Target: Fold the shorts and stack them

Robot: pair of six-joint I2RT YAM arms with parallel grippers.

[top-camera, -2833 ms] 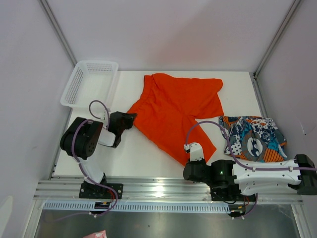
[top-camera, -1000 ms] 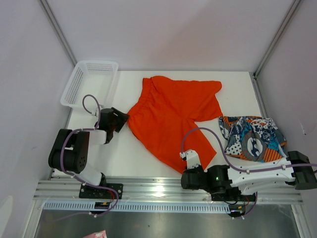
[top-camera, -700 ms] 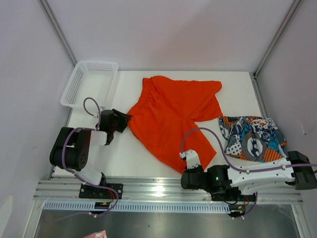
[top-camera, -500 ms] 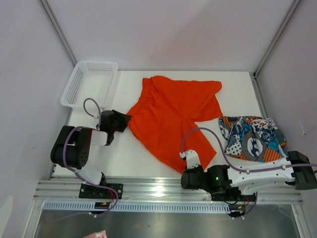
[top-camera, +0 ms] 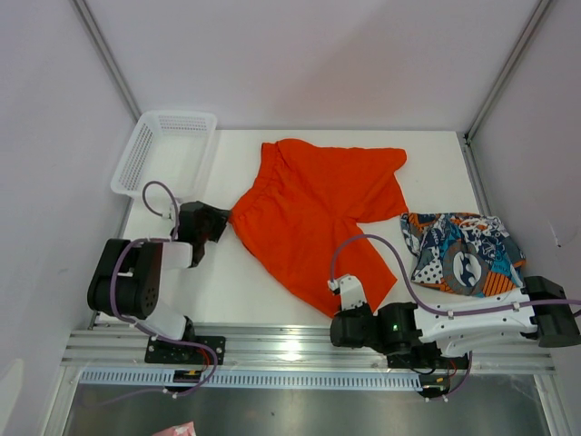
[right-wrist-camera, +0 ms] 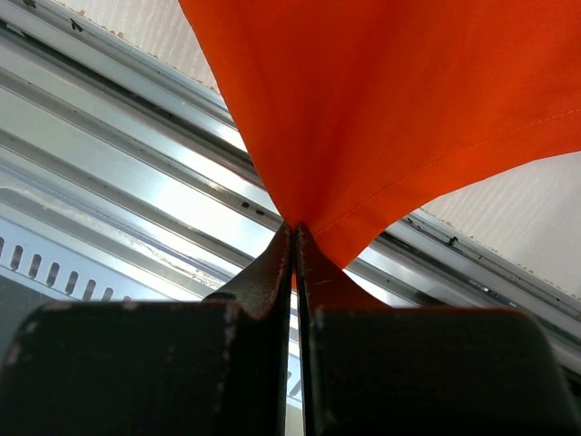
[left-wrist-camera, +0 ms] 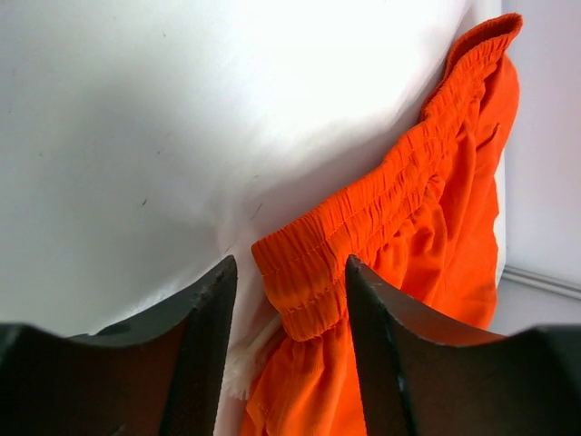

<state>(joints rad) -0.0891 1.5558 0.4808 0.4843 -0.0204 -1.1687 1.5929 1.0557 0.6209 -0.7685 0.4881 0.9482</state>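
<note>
The white mesh basket (top-camera: 163,150) sits beyond the left gripper (left-wrist-camera: 289,272), off to its left at the table's far left corner. Both pairs of shorts lie outside it on the white table (top-camera: 245,282).

The orange shorts (top-camera: 318,204) spread between the two pincers. The elastic waistband corner lies between the left gripper's parted fingers, which straddle it without clamping. The right gripper (right-wrist-camera: 295,238) is closed tight on the hem of the near leg, holding it right over the metal rail (top-camera: 300,345) at the table's near edge. The printed shorts (top-camera: 465,254) lie folded beyond and to the right of that pincer, close to the table's right edge.

Bare tabletop shows on the near side of the left gripper and between the two pincers. Little room is left between the right gripper and the rail.

Compared with the earliest view, the leg hem has been drawn nearer the rail, and the left gripper has opened wider and shifted a little to the left.
</note>
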